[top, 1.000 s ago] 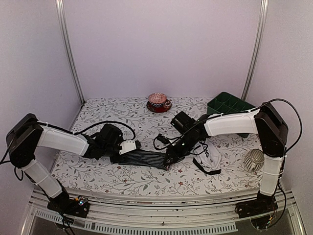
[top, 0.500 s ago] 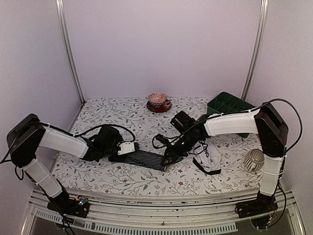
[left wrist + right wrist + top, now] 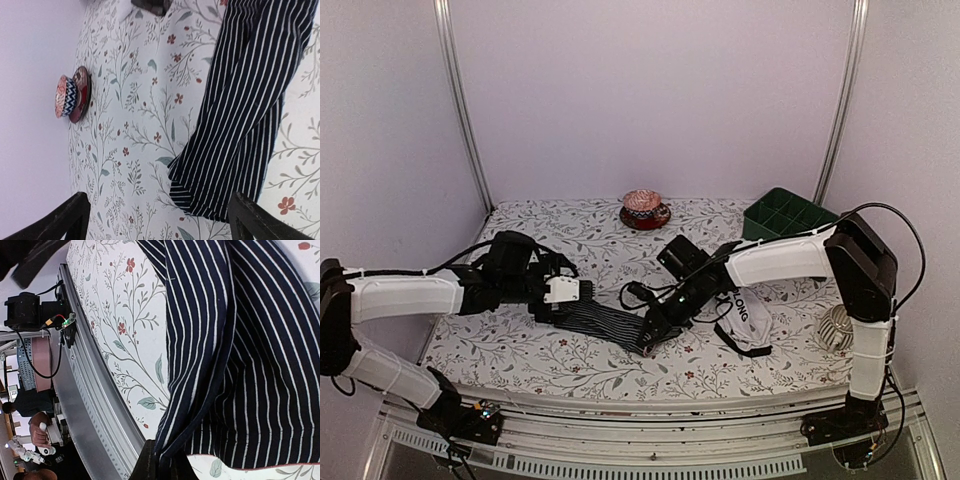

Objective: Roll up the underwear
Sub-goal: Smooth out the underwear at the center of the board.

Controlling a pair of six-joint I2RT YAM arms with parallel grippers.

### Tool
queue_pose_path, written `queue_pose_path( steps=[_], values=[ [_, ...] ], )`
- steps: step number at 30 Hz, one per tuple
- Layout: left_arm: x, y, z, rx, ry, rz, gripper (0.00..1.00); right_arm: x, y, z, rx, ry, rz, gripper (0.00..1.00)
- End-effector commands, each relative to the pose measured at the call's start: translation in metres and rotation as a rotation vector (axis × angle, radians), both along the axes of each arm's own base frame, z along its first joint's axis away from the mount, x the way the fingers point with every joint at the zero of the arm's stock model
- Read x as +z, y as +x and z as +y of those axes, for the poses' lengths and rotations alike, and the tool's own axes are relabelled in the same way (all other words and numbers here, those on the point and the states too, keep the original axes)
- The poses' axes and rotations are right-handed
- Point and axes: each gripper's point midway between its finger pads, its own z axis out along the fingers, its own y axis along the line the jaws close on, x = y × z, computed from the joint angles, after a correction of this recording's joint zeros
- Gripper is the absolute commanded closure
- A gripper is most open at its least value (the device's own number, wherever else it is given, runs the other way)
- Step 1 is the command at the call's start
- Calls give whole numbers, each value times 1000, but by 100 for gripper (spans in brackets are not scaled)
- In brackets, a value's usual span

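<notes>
The black striped underwear [image 3: 605, 322] lies stretched out as a long band on the floral tablecloth, near the front. In the left wrist view its left end [image 3: 235, 130] lies flat just ahead of my left gripper [image 3: 159, 202]. That gripper [image 3: 564, 292] is open and holds nothing. My right gripper [image 3: 650, 336] is shut on the band's right end and pinches a fold of striped cloth [image 3: 200, 365] at the fingertips [image 3: 156, 462]. The white underwear [image 3: 746, 320] with black trim and lettering lies crumpled to the right of the right arm.
A red patterned bowl on a saucer [image 3: 645, 209] stands at the back middle and also shows in the left wrist view [image 3: 70, 97]. A green compartment tray [image 3: 786, 212] is at the back right. A ribbed white ball [image 3: 837, 326] lies at the right. The metal front rail [image 3: 95, 405] runs close by.
My left gripper has opened wider and risen near the band's left end. My right gripper has shifted slightly left and nearer, still pinching the right end.
</notes>
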Motion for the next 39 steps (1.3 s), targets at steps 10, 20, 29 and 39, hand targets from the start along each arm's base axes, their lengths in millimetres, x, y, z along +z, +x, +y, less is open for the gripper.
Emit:
queue_pose_path(
  steps=[10, 20, 29, 39],
  values=[
    [1, -35, -73, -226, -160, 223, 2, 8, 16, -2, -26, 11, -32, 95],
    [-43, -4, -43, -34, -49, 43, 2, 1, 47, -24, -82, -3, -19, 93],
    [-56, 2, -22, 6, 10, -25, 2, -5, 62, -37, -101, 3, -2, 92],
    [-64, 9, 12, 45, 93, -64, 1, -2, 59, -37, -85, -9, -20, 91]
  ],
)
